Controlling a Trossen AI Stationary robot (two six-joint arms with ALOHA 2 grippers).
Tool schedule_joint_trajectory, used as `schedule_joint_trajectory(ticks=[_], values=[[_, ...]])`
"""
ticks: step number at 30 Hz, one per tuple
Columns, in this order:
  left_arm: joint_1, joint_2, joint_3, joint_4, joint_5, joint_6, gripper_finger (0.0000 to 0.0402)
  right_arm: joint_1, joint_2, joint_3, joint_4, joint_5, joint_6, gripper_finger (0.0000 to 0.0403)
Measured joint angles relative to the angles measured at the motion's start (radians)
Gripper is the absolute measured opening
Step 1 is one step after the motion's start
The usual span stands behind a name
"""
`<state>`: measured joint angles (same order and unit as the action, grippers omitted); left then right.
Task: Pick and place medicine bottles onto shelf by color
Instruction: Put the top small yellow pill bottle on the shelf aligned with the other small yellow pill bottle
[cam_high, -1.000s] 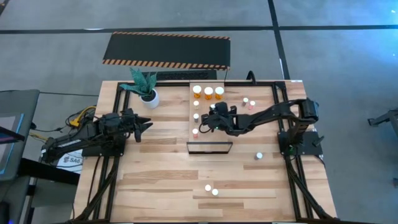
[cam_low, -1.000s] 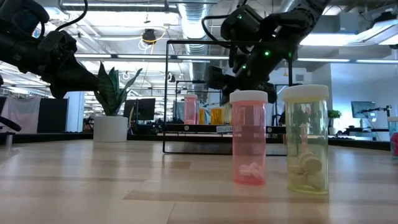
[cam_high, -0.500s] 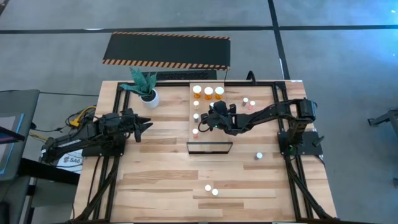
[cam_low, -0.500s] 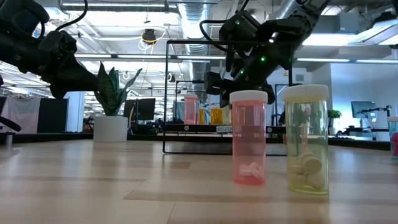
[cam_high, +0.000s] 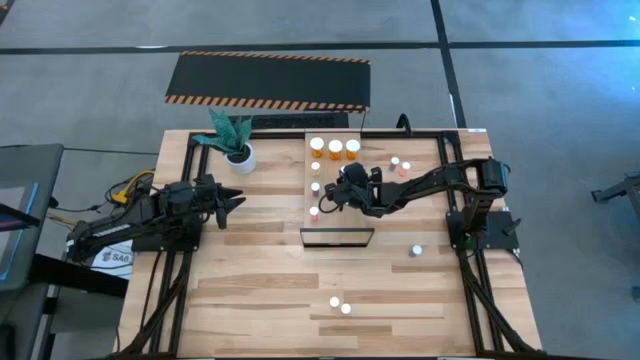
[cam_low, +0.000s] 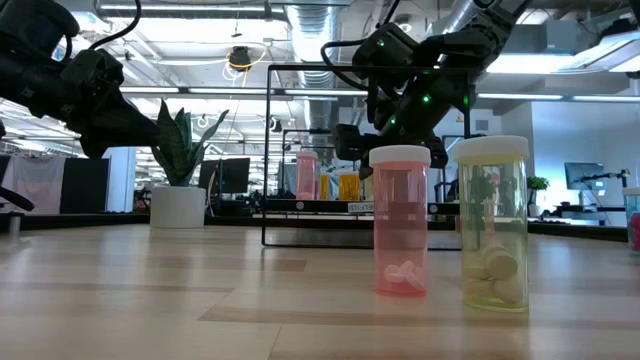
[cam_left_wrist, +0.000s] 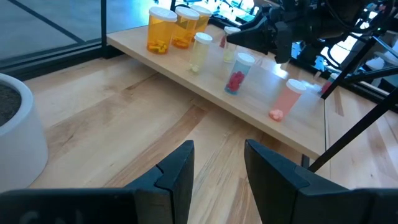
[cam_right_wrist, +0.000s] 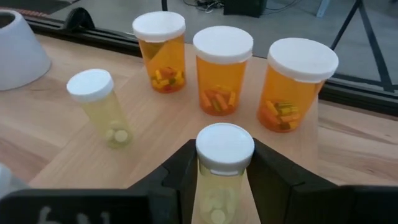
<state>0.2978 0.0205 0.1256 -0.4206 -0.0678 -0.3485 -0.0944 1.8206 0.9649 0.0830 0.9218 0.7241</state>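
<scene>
pinching a round yellowish bottle (cam_right_wrist: 224, 171), right gripper (cam_right_wrist: 221, 168) above smooth shelf (cam_right_wrist: 155, 134).

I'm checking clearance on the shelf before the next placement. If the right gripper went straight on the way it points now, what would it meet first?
Probably the middle orange bottle. The right gripper, shut on a yellowish bottle, points at the row of three orange bottles on the shelf, the middle one dead ahead. The gap is unclear.
</scene>
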Motion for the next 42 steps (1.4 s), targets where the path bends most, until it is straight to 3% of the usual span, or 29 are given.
schedule_joint_trajectory(ticks=[28, 42], values=[[0.000, 0.000, 0.000, 0.000, 0.000, 0.000, 0.0128, -0.033, 0.000, 0.000, 0.008, -0.022, -0.025, 0.0137], [0.000, 0.000, 0.000, 0.000, 0.000, 0.000, 0.0128, -0.033, 0.000, 0.000, 0.008, -0.030, -0.025, 0.0190]])
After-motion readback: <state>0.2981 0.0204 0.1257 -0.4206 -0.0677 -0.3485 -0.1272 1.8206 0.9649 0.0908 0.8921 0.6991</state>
